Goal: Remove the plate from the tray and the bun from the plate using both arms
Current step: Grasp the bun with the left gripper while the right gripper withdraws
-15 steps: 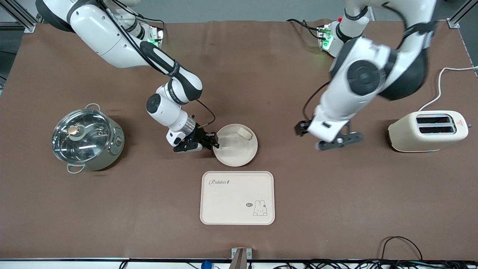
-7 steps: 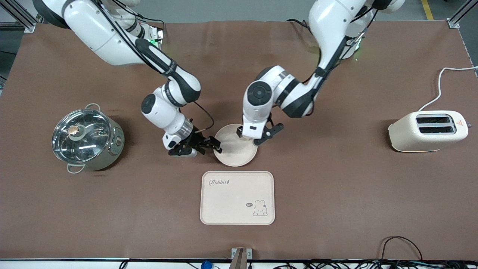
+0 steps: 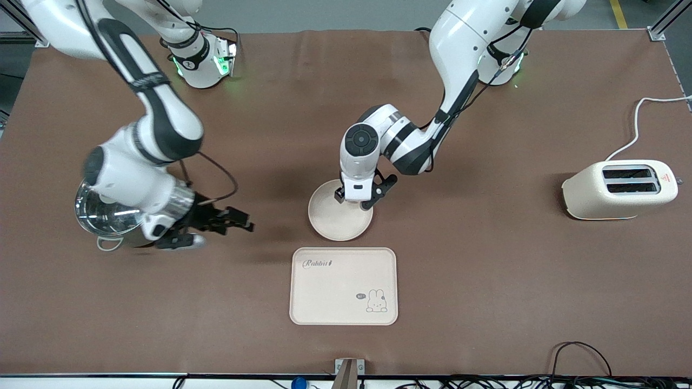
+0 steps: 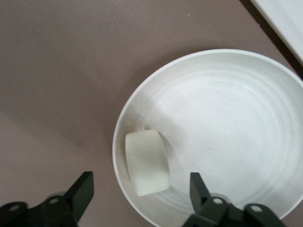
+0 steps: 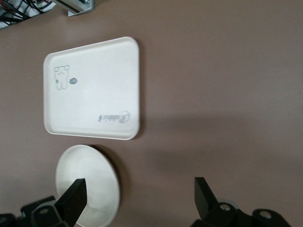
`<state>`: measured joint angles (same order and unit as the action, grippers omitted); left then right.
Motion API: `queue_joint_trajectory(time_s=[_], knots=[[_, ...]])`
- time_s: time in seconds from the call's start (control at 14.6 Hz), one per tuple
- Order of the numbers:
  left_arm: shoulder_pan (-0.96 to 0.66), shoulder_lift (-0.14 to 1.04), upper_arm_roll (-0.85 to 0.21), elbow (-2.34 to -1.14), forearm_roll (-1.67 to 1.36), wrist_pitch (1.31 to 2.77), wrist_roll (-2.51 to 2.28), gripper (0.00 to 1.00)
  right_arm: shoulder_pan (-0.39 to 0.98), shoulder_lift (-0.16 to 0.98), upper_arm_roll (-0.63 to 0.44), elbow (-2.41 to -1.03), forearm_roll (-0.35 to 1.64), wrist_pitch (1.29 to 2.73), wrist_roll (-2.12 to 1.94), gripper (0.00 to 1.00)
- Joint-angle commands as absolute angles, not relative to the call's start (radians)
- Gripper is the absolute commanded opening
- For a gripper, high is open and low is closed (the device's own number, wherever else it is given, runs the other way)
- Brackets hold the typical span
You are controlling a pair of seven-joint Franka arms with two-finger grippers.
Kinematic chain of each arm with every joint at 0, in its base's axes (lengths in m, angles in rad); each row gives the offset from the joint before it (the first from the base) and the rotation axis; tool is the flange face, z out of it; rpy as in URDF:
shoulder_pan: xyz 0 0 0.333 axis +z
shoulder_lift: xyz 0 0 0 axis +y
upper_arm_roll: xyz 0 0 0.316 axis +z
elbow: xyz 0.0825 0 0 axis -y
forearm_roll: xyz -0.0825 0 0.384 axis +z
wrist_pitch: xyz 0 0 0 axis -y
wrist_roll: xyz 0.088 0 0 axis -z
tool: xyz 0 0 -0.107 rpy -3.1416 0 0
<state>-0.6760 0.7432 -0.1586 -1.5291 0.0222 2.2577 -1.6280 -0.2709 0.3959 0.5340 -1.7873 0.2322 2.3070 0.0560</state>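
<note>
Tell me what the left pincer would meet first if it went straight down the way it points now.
Most likely the bun: the open left pincer hangs over the plate with the bun lying between its fingers near the rim. How high it hangs is unclear.

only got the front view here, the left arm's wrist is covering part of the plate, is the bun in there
observer: Yes. The left wrist view shows the bun lying inside the plate, close against its rim.
operator: has the left hand got hold of it
observer: No. The left hand is over the plate and open, with one finger on each side of the bun and neither touching it.
</note>
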Motion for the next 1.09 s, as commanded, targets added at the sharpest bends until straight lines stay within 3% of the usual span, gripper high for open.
queue_joint_trajectory(time_s=[0.0,0.34,0.48,0.61,0.68,1.02], knots=[[-0.692,0.782,-0.144,-1.471,0.049,2.256,-1.7,0.82,-0.334,0.381,0.549,-1.648,0.082,2.093,0.038,1.0],[-0.689,0.816,-0.143,-1.47,0.066,2.256,-1.718,0.66,-0.443,0.241,0.545,-1.537,0.049,1.84,-0.064,1.0],[-0.689,0.821,-0.143,-1.471,0.074,2.258,-1.723,0.5,-0.468,0.195,0.546,-1.476,0.017,1.696,-0.057,1.0],[-0.689,0.819,-0.143,-1.47,0.074,2.256,-1.726,0.21,-0.491,0.163,0.542,-1.439,0.009,1.599,-0.046,1.0],[-0.689,0.818,-0.144,-1.47,0.072,2.256,-1.732,0.14,-0.503,0.158,0.543,-1.419,0.002,1.574,-0.045,1.0],[-0.681,0.795,-0.141,-1.465,0.078,2.243,-1.735,0.0,-0.503,0.114,0.551,-1.37,-0.02,1.462,0.023,1.0]])
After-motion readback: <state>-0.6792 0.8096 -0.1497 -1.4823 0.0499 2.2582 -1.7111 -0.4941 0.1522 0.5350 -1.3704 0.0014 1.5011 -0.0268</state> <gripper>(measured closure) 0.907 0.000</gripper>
